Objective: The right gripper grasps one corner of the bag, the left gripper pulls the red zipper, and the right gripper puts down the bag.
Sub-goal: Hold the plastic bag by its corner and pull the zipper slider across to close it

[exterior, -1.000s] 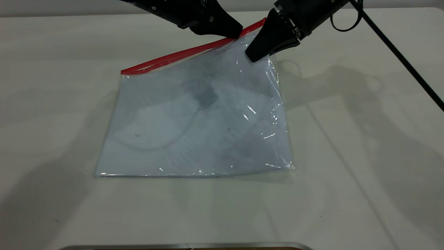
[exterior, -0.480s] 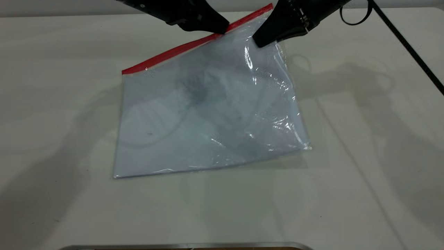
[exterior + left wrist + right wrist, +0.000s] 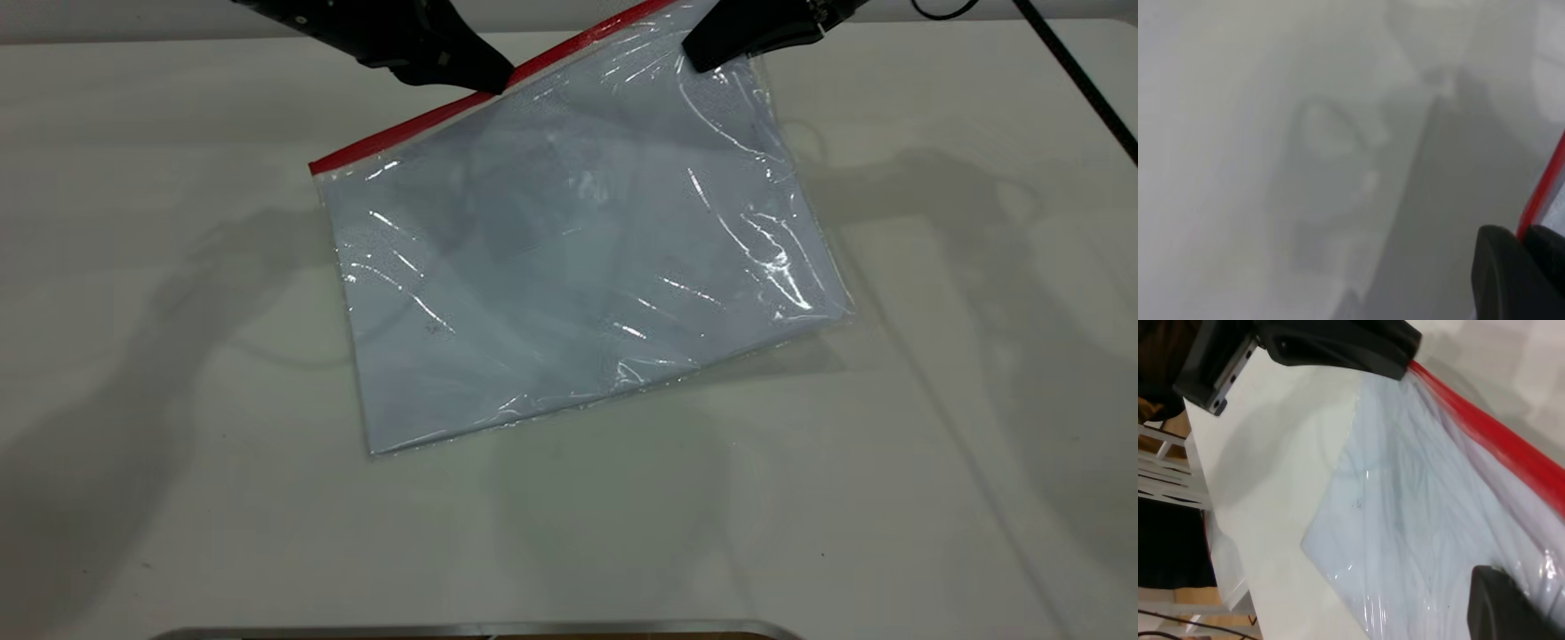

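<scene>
The bag (image 3: pixel 578 258) is a clear pouch with white sheets inside, lifted by its far right corner and hanging tilted, its lower left corner near the table. My right gripper (image 3: pixel 702 58) is shut on that corner at the top of the exterior view; one of its fingers (image 3: pixel 1501 607) lies against the plastic (image 3: pixel 1405 527). The red zipper (image 3: pixel 427 116) runs along the bag's top edge. My left gripper (image 3: pixel 498 86) is shut on the red zipper partway along; in its wrist view the red strip (image 3: pixel 1541 193) runs between its two black fingers (image 3: pixel 1501 273).
The white table (image 3: pixel 933 400) lies under the bag, with arm shadows on it. A black cable (image 3: pixel 1076 76) runs down the far right. A metal edge (image 3: pixel 462 629) lies along the front of the table.
My right gripper has risen and moved right with the bag's corner, lifting that side of the bag a little higher. My left gripper has slid left along the red zipper.
</scene>
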You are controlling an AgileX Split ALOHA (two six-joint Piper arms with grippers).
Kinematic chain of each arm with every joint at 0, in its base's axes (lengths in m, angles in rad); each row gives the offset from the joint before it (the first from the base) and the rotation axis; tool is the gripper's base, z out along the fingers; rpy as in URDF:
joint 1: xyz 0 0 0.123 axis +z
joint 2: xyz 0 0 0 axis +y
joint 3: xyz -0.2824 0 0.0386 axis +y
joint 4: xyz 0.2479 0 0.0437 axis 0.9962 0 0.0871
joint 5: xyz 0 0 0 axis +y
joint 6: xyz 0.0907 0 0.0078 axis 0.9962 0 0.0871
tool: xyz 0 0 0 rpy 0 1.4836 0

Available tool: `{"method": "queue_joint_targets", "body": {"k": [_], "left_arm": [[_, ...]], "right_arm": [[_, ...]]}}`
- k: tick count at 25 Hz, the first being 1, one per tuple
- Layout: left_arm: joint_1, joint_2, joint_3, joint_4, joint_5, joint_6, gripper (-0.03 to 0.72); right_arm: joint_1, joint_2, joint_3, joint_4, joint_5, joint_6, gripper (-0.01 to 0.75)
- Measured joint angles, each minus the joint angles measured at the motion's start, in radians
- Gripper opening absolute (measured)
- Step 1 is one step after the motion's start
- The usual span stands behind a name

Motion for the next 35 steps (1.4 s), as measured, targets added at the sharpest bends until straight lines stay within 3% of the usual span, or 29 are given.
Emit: {"method": "queue_joint_targets", "body": {"k": [18,28,31,35], "left_arm": [[0.114,0.0,0.0,0.321,-0.01,-0.239,0.053],[0.134,0.0,0.0,0.316,0.045,-0.302,0.066],[0.138,-0.001,0.0,0.255,0.058,-0.302,0.124],[0.142,-0.055,0.0,0.182,0.131,-0.302,0.31]], "right_arm": [[-0.089,-0.001,-0.001,0.0,0.007,-0.001,0.033],[-0.088,-0.001,-0.001,0.003,0.009,-0.007,0.035],[-0.089,-0.001,-0.001,0.002,0.005,-0.007,0.054],[-0.075,-0.001,-0.001,-0.03,-0.035,-0.003,0.16]]}}
